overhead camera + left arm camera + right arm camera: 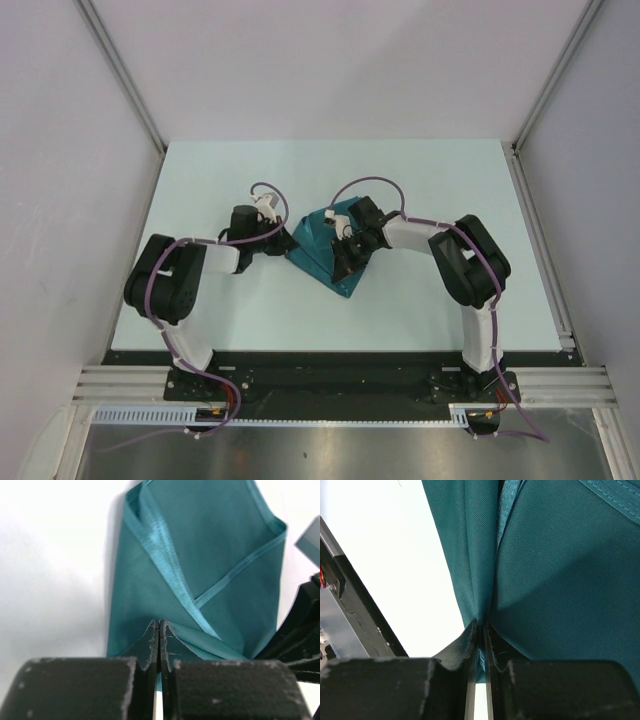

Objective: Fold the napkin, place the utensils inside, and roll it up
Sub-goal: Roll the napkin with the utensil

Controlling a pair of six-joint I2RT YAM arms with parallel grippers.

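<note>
On the left half of the pale table [200, 190], my left arm [175, 280] bends in toward the middle. It brings my left gripper [159, 628] to the left edge of the napkin [314, 254]. Its jaws are pressed tip to tip. In my left wrist view a sliver of teal shows in the slit between the two black fingers [146, 645], so I am pinching the near edge of the cloth there.

From that pinch the napkin spreads away from me, folded into layers. A lighter hem [165, 555] runs diagonally across the top layer and comes down right at my fingertips, and a second, thinner hem crosses toward the far right corner. Seen from above, the cloth is a compact angular shape at the centre of the table, with one point aimed back toward my bases. It lies between my two grippers and touches both.

Further right, my right gripper [480, 628] sits over the right part of the napkin. Its jaws stand almost together, with a fold of teal cloth drawn down into the narrow gap, so this one is clamped on the fabric too. The cloth fills most of that wrist view, rising away from the fingertips. My right arm [470, 270] reaches in from the right side of the table.
</note>
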